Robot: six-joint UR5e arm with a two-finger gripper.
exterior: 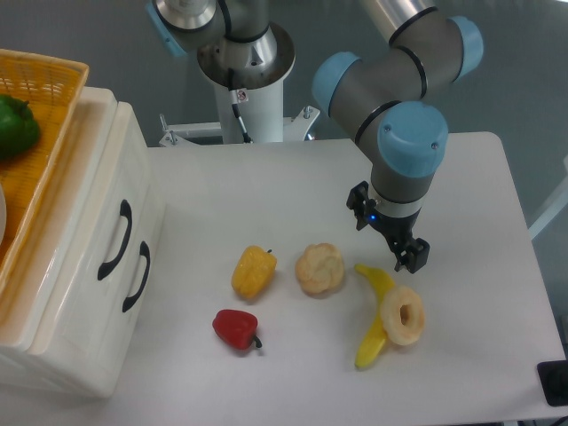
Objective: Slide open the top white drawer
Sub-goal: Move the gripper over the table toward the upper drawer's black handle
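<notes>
The glossy cream-white cabinet (pixel 84 293) stands at the table's left edge with its front facing right. The top white drawer (pixel 93 222) is the upper one, with a curved black handle (pixel 115 240), and it sits flush with the front. The lower drawer's black handle (pixel 138 276) is just below and to the right of it. My gripper (pixel 411 255) hangs point-down over the right part of the table, far from the cabinet, high above the top end of a banana. It holds nothing. Its jaws stand wide open.
A yellow wicker basket (pixel 53 133) with a green pepper (pixel 16 126) sits on the cabinet. On the table lie a yellow pepper (pixel 253 272), a red pepper (pixel 236 328), a pastry (pixel 319 268), a banana (pixel 374 316) and a ring doughnut (pixel 404 315). The arm's base (pixel 244 62) is at the back.
</notes>
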